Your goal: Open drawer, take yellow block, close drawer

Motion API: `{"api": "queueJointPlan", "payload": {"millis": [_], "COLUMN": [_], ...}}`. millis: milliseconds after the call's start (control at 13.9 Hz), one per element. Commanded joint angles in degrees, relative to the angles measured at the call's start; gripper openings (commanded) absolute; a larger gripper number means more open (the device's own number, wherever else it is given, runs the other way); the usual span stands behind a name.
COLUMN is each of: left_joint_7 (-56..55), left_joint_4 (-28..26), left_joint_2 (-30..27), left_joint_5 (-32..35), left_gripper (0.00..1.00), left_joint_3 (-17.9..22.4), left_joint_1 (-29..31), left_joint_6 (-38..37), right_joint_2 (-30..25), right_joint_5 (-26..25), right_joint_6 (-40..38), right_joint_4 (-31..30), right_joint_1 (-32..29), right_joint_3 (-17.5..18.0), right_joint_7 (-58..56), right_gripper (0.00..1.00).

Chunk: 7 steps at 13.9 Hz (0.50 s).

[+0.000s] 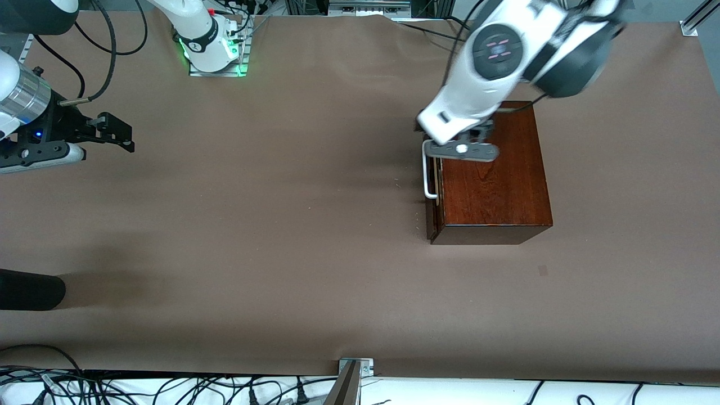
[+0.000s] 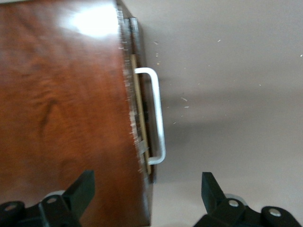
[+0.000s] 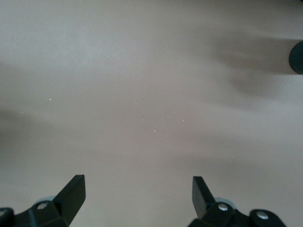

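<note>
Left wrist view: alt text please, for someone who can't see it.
Open left gripper hangs over the glossy dark mahogany box cabinet, jaws spread either side of its front edge. The drawer with its white loop handle sits barely ajar above brown table.

from high across the table [image 1: 315, 270] we look down at both robot bases along the top edge. our left wrist camera points straight down, close over the cabinet [image 2: 61, 109] and its white handle [image 2: 158, 118], the same cabinet [image 1: 489, 180] we catch from the front. our right wrist camera faces bare tabletop [image 3: 142, 94] at the right arm's end, from near above.
</note>
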Motion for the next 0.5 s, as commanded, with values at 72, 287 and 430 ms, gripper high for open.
{"api": "queueJointPlan", "payload": {"millis": [72,287,430], "left_joint_7": [-8.4,-12.4,-14.1], "left_joint_4": [1.2,-3.1,-5.6], "left_joint_2": [6.7,8.4,8.4], "left_joint_5": [7.4,13.4,13.8], "left_gripper": [1.00,1.00,1.00], "left_joint_3": [0.0,0.0,0.0], "left_joint_1": [-5.2,-6.6,-6.6], "left_joint_6": [3.2,8.9,12.3], "right_joint_2": [0.1,0.1,0.1], "right_joint_5": [-0.6,-0.6,-0.6], "right_joint_6": [-0.5,-0.5,-0.5], "right_joint_4": [0.7,0.7,0.7], "right_joint_1": [0.2,0.2,0.2], "right_joint_3": [0.0,-0.1,-0.1], "right_joint_7": [0.6,0.6,0.6], "right_gripper": [1.00,1.00,1.00]}}
